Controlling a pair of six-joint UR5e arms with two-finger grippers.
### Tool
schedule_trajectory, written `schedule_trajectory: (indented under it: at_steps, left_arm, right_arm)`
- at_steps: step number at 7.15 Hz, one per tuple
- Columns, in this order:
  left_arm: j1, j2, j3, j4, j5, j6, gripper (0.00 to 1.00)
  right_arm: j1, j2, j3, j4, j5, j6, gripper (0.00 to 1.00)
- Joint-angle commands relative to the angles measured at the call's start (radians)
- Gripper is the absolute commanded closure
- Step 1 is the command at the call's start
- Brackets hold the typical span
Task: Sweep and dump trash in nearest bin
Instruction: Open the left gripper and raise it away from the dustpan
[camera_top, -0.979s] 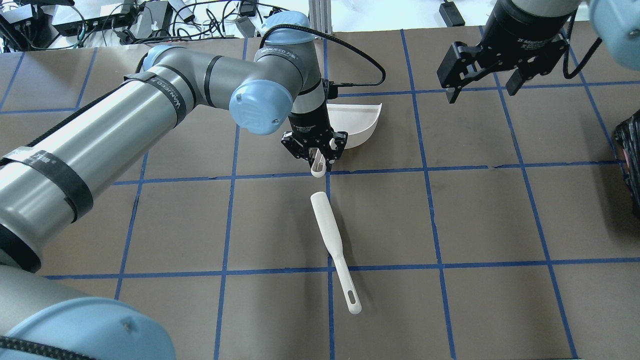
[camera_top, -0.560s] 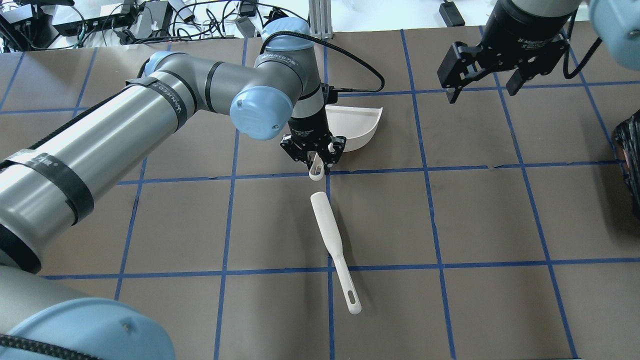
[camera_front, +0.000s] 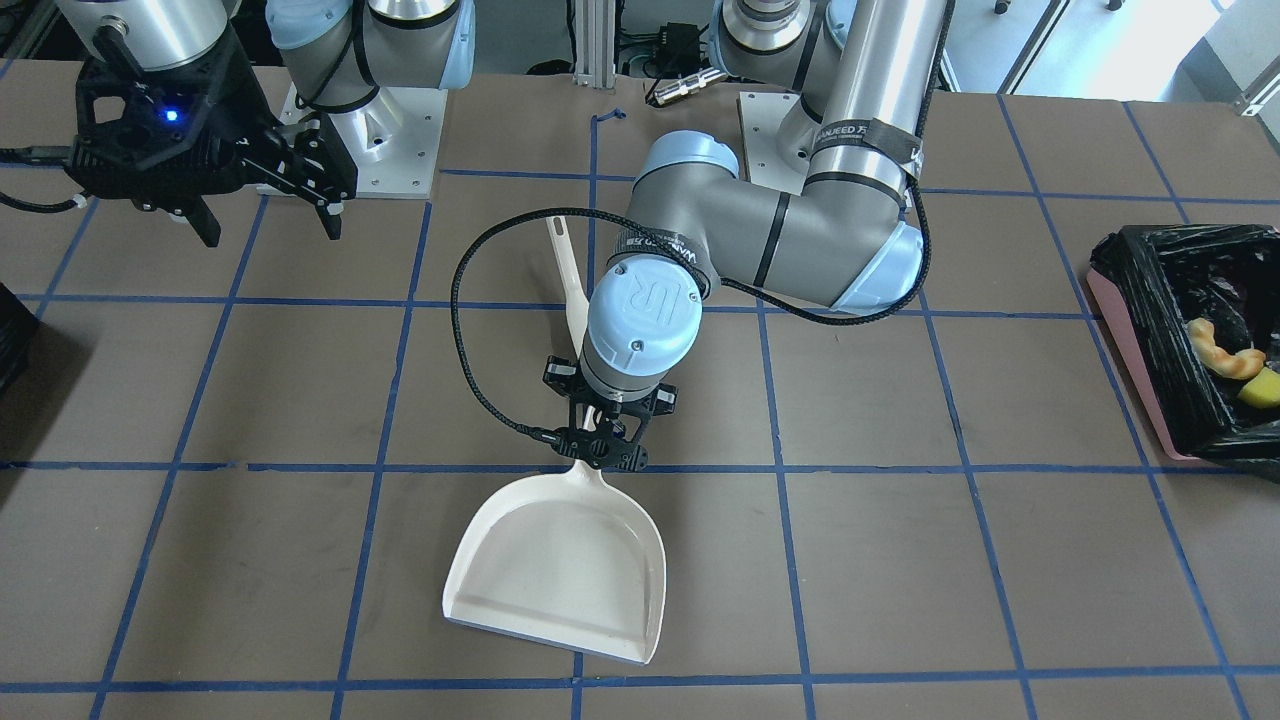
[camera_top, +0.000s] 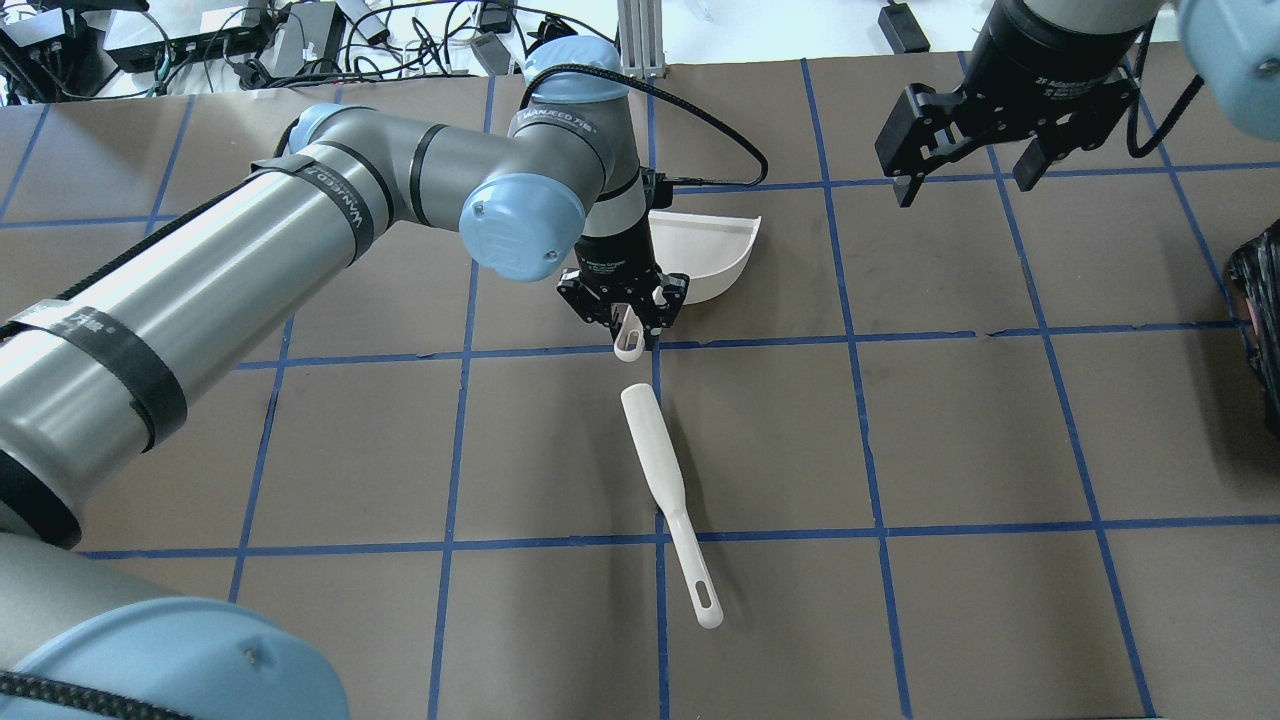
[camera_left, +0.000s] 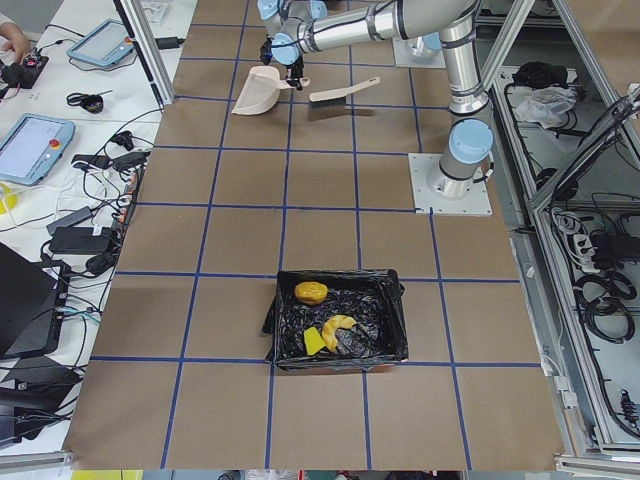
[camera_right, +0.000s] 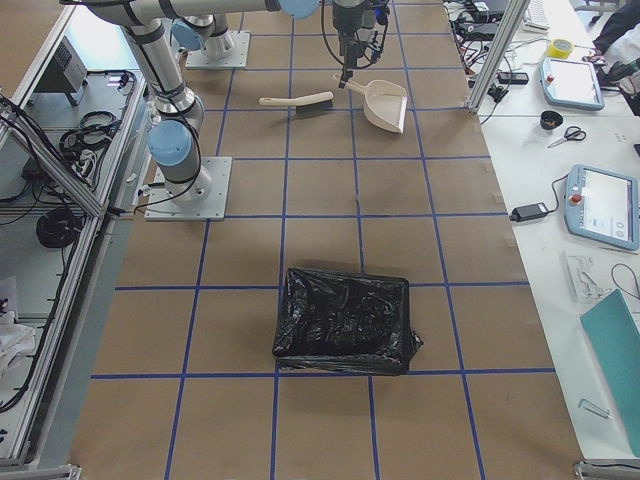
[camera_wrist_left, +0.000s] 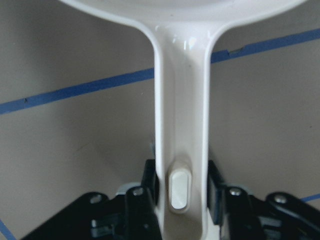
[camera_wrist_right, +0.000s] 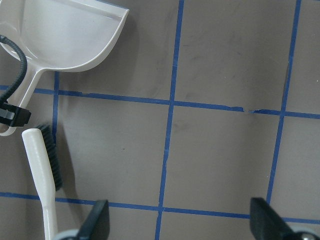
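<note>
The three scraps lie inside the pink, black-lined bin at my left end of the table: the brown-orange lump, the tan peel and the yellow-green wedge. The front-facing view shows the bin's pink rim, the peel and the wedge. My left gripper is shut on the handle of a white dustpan, whose pan rests on the table. The pan looks empty. A white brush lies free just behind the gripper. My right gripper is open and empty above the table.
A second bin lined with a black bag stands toward my right end of the table; its edge shows in the overhead view. Blue tape lines grid the brown table. Cables and electronics lie beyond the far edge.
My left arm has stayed in place with the dustpan still in its grip. The brush and the right arm have not moved.
</note>
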Motion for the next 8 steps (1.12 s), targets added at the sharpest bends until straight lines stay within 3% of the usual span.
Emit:
schedule_trajectory:
  at_steps: [1, 2, 3, 6, 8]
  left_arm:
    - [0.0, 0.002, 0.0, 0.0, -0.001, -0.003, 0.51]
    - [0.0, 0.0, -0.002, -0.002, -0.01, -0.043, 0.22]
    - [0.0, 0.012, 0.0, -0.002, -0.015, -0.107, 0.01]
    - [0.03, 0.072, 0.029, -0.031, -0.024, -0.119, 0.0]
    - [0.092, 0.139, 0.043, -0.032, 0.043, 0.04, 0.0]
  right_arm:
    - [0.001, 0.0, 0.0, -0.001, -0.001, -0.018, 0.0]
    - [0.0, 0.0, 0.0, 0.0, -0.001, -0.018, 0.0]
    - [0.001, 0.0, 0.0, 0.0, -0.001, -0.018, 0.0]
    - [0.001, 0.0, 0.0, -0.001, -0.001, -0.018, 0.0]
    - [0.001, 0.0, 0.0, 0.0, -0.001, -0.018, 0.0]
